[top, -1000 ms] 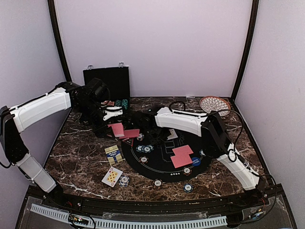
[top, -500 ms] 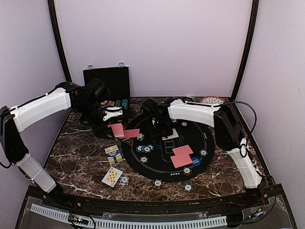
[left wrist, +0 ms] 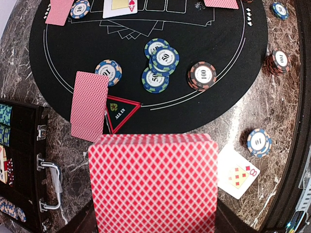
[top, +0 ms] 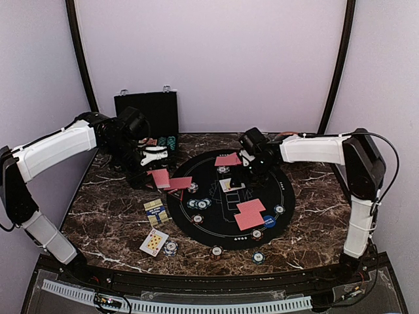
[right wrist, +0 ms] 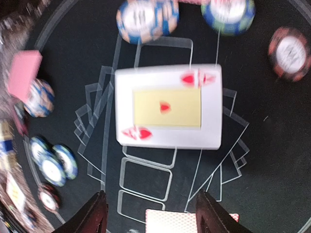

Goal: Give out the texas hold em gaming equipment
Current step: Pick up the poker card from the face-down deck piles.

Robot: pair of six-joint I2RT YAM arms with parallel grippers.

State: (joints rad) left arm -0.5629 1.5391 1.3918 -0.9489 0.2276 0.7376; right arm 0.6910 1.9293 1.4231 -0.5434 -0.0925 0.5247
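Note:
My left gripper [top: 152, 159] is shut on a deck of red-backed playing cards [left wrist: 153, 184], held over the table left of the black round mat [top: 196, 226]. My right gripper [right wrist: 155, 204] hangs open and empty above the mat's middle, over a face-up ace of hearts [right wrist: 168, 107]. A single red-backed card [top: 228, 159] lies at the mat's far edge, just left of the right gripper [top: 252, 165]. Two red-backed cards [top: 249, 214] lie on the mat's near right. Striped poker chips [left wrist: 160, 63] cluster on the mat's left. A blue button disc [top: 268, 221] sits beside the pair.
A black chip case [top: 147, 112] stands open at the back left, and a patterned plate [top: 294, 140] sits at the back right. Two red-backed cards [top: 170, 180] and an "ALL IN" triangle [left wrist: 119, 112] lie by the mat's left edge. Face-up cards [top: 154, 242] and chips [top: 216, 250] line the near side.
My right gripper has shifted a little above the mat's middle, opened, and a red-backed card now lies at the mat's far edge. The left arm has not moved.

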